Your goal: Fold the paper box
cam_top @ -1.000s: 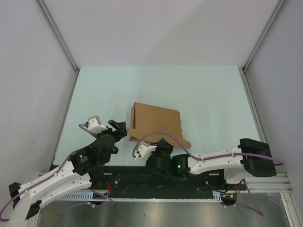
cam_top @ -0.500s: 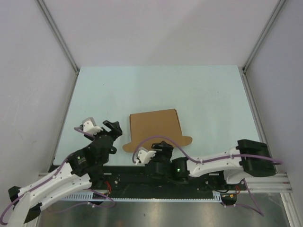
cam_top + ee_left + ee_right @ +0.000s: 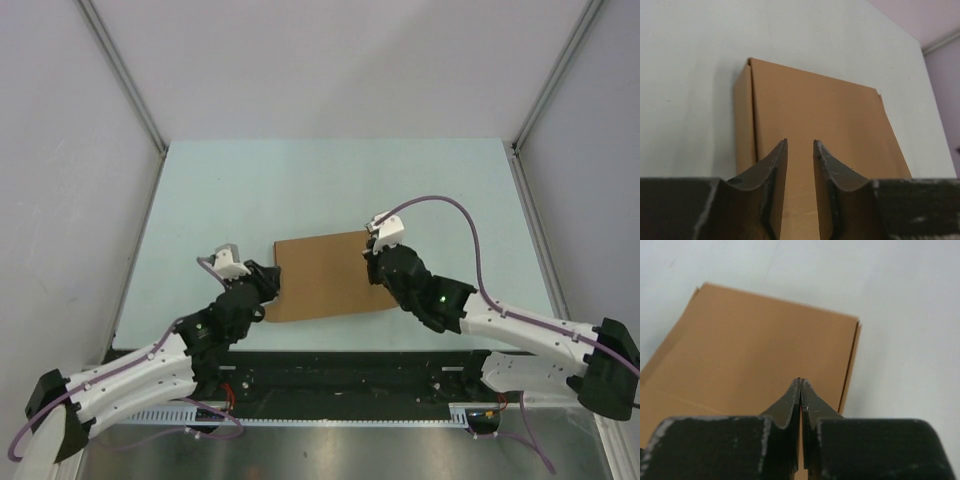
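Brown cardboard, the paper box (image 3: 325, 277) lay flat at the worktop's (image 3: 300, 180) centre with its front flap still folded out, so folding looked unfinished. Left gripper (image 3: 800, 143), slightly parted, sat at its 8 o'clock edge. Right gripper (image 3: 800, 380), closed and empty, sat at 3 o'clock.

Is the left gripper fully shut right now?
No, the left gripper shows a clear gap between its fingers, with the paper box visible through it.

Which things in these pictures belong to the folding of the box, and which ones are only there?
Belong to the job: paper box, left gripper, right gripper.
Only there: table, back wall, purple cable.
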Robot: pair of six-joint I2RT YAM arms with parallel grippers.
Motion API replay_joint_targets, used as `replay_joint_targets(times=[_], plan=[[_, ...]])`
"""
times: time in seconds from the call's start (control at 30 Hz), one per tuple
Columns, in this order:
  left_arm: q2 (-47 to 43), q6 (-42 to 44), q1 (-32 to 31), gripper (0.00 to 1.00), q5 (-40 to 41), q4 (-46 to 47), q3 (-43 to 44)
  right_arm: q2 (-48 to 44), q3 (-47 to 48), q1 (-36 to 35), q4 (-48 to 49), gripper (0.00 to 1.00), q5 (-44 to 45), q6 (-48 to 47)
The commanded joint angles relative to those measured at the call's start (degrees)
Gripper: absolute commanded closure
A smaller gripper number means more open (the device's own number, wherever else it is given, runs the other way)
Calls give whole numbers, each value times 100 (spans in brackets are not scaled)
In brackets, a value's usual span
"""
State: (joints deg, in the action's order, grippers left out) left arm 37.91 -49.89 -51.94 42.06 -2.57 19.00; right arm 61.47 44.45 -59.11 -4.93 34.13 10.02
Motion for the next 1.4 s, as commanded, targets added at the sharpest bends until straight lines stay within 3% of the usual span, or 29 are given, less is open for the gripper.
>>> replay_joint_targets(times=[0.0, 0.1, 0.37, 0.67, 0.9, 1.0, 1.07, 1.17, 1.27, 1.37], plan=[[32, 84, 35, 71, -1252, 2037, -502, 163, -734, 488, 992, 99, -1628, 1228], [146, 40, 44, 77, -1569, 2330, -801, 356, -981, 620, 1240, 100, -1883, 1406], [349, -389, 35, 85, -1587, 1910, -1223, 567, -1474, 655, 1468, 100, -1998, 1599], [260, -1084, 44, 89, -1403, 1268, -1795, 805, -2115, 875, 1855, 100, -2138, 1854], [901, -1269, 44, 90, -1306, 1329, -1857, 1086, -2247, 1139, 2057, 100, -2420, 1933], [510, -1077, 44, 90, -1157, 1154, -1673, 683, -2221, 1130, 2014, 100, -2359, 1899], [8, -971, 44, 87, -860, 935, -1558, 51, -2029, 1147, 1856, 93, -2262, 1889], [-1212, -549, 44, 76, -307, 776, -1277, -520, -1556, 1296, 1364, 61, -2121, 1767], [-1488, -215, 44, 58, 64, 706, -891, -715, -1255, 1594, 1012, 46, -2121, 1652], [-1261, -3, 61, 42, 390, 565, -504, -593, -1070, 1946, 888, 39, -2243, 1652]])
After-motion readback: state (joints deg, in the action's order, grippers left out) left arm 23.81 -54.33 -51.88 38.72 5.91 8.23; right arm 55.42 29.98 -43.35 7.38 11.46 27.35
